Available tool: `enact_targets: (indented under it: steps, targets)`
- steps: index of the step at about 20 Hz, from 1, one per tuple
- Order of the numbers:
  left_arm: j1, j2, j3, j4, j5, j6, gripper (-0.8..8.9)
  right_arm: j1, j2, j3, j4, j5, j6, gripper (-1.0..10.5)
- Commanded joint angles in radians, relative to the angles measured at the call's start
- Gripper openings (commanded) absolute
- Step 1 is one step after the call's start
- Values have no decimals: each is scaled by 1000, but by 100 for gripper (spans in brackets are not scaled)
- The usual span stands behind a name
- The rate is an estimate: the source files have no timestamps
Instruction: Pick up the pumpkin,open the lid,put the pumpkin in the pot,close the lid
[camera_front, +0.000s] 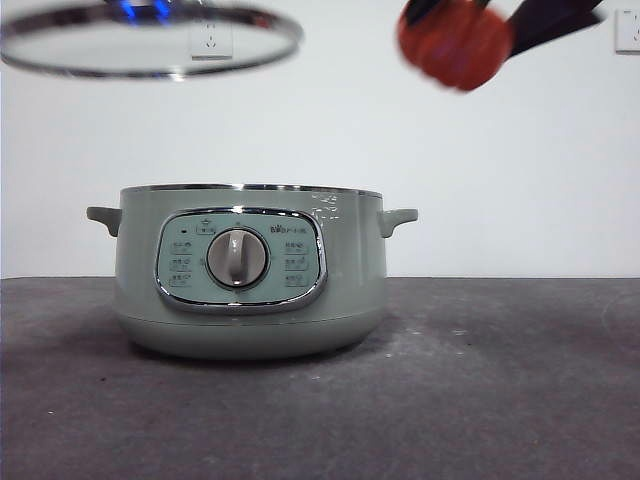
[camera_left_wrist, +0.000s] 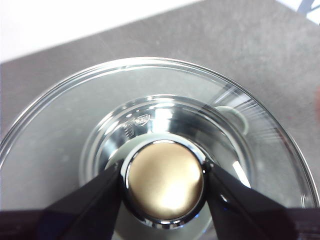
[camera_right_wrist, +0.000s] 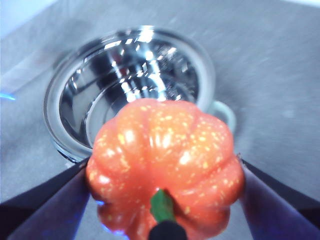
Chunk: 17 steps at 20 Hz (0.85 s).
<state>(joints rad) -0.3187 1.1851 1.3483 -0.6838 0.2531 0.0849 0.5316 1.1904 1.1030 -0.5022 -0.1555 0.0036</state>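
Pumpkin (camera_front: 455, 45) — one only — hangs high above the surface (camera_front: 500, 380), up beside the pot (camera_front: 250, 270), clenched between the right tool's (camera_right_wrist: 165, 175) two jaws. One lid (camera_front: 150, 40) floats above the pot's other side, its knob (camera_left_wrist: 164, 182) clamped by the left tool (camera_left_wrist: 164, 190). One open pot — two side handles.

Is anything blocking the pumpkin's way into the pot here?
Nothing visible. The lid is lifted off by the left gripper, held high to one side. The pot is open, and the right gripper holds the pumpkin high up to the right of it.
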Motion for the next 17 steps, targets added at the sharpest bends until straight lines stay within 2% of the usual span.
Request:
enact_targets:
  steps: [1,11,17]
  targets:
    - [13,-84,16,-17,9,-1,-12,28,109,74,37,-3,-6,-12]
    - [18,-304,16,-190,-19,-2,-12,118,677,543,39,-2,-109,-12]
    - [18,-324,16,-224,-18,-2,-11,153,836,578,71,36,-163,-12]
